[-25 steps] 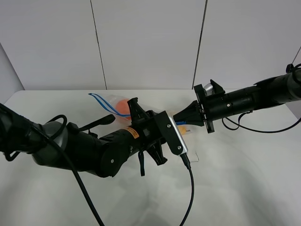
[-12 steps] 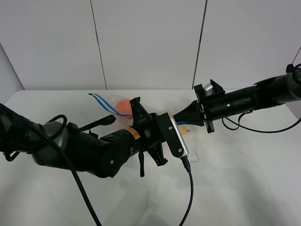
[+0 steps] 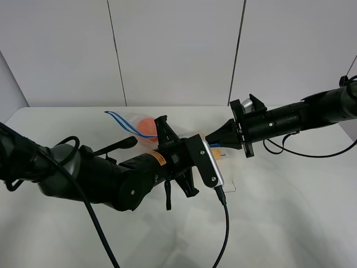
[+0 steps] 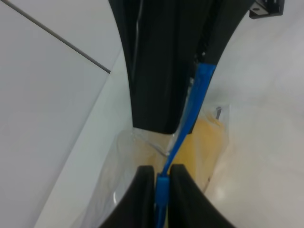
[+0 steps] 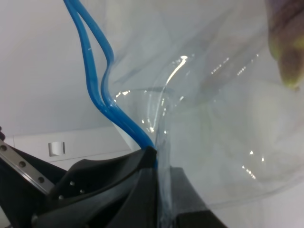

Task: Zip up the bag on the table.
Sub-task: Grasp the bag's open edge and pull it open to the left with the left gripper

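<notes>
The clear bag [image 3: 142,125] lies on the white table [image 3: 290,212] behind my left arm, with orange produce showing through. Its blue zipper strip [image 3: 118,118] splits into two parted lines at the far left end. My left gripper [image 4: 161,185] is shut on the blue strip [image 4: 197,95]; in the high view its wrist camera hides it. My right gripper [image 3: 212,138] meets it tip to tip. In the right wrist view it [image 5: 156,166] is shut on the strip [image 5: 95,76], which parts beyond it. Yellow produce [image 4: 204,147] shows through the plastic [image 5: 213,118].
My left arm's bulky body and cable [image 3: 226,223] cross the front of the table. White wall panels [image 3: 178,50] stand behind the table's far edge. My right arm [image 3: 301,117] reaches in from the right.
The left arm has shifted very slightly. Both grippers stay shut on the zipper strip and the bag has not visibly moved.
</notes>
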Robot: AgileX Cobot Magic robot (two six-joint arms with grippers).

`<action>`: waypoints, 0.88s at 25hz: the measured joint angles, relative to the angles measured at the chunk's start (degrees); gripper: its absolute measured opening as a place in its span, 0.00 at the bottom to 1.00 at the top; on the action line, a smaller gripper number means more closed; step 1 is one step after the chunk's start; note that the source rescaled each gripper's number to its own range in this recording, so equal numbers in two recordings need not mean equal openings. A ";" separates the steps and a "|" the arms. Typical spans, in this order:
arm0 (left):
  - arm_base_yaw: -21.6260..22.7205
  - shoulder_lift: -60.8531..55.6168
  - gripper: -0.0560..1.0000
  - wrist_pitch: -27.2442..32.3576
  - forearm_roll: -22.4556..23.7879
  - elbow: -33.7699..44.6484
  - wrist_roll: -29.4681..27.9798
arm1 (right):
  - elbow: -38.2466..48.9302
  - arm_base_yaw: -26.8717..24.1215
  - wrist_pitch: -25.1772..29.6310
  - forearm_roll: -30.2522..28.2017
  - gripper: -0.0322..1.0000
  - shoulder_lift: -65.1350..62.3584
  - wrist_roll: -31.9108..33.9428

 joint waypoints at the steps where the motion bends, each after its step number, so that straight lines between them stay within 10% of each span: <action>1: 0.00 0.00 0.05 0.00 0.00 0.00 0.00 | 0.00 0.00 0.00 0.00 0.03 0.00 0.00; 22: 5.49 0.00 0.05 -4.71 -1.72 0.11 18.15 | -0.32 0.00 -0.78 3.22 0.03 0.00 0.23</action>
